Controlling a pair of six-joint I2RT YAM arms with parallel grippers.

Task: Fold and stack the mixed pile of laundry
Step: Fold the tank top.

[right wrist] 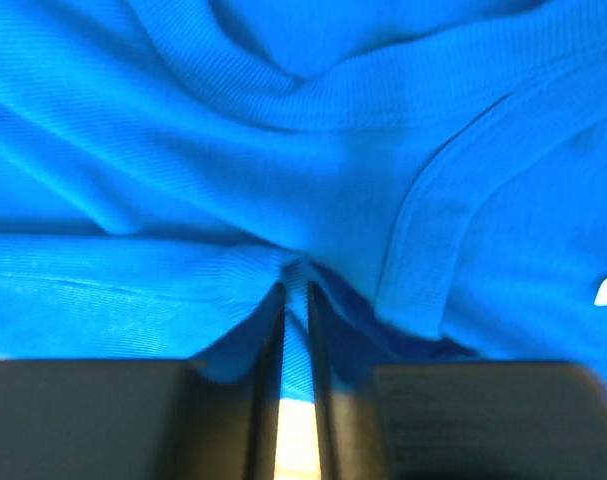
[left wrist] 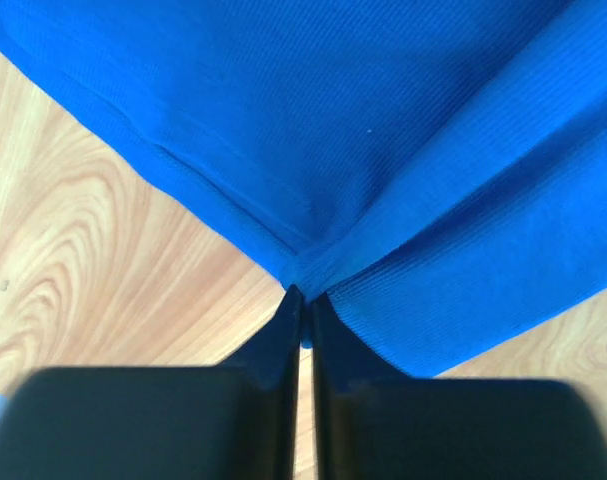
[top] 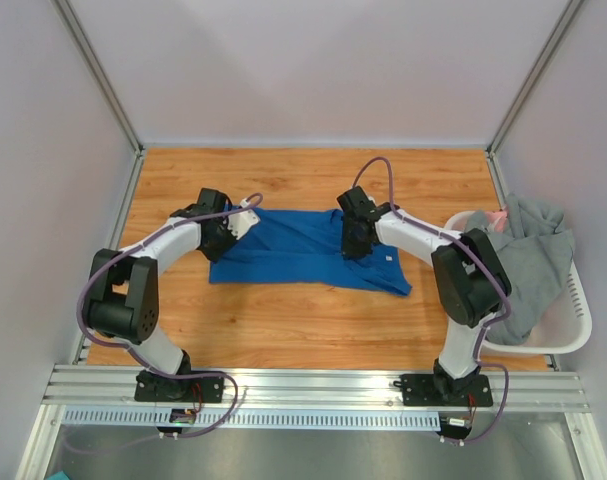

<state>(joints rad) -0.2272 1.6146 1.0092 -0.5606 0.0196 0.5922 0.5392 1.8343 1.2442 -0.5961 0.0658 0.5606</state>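
A bright blue garment [top: 303, 250] lies spread flat across the middle of the wooden table. My left gripper [top: 245, 222] is near its lower left corner. In the left wrist view the gripper [left wrist: 303, 295] is shut on a pinch of the blue cloth [left wrist: 383, 150] near the garment's corner. My right gripper [top: 355, 245] rests on the garment's right half. In the right wrist view the gripper [right wrist: 296, 285] has its jaws a narrow slit apart, with a fold of blue cloth [right wrist: 283, 150] between them. A long grey garment [top: 533, 260] hangs over the basket, with a bit of pink cloth [top: 495, 216] behind it.
A white plastic basket [top: 573, 330] stands at the right edge of the table, next to my right arm. Bare wood [top: 303, 320] lies in front of and behind the blue garment. Light walls close in the table on three sides.
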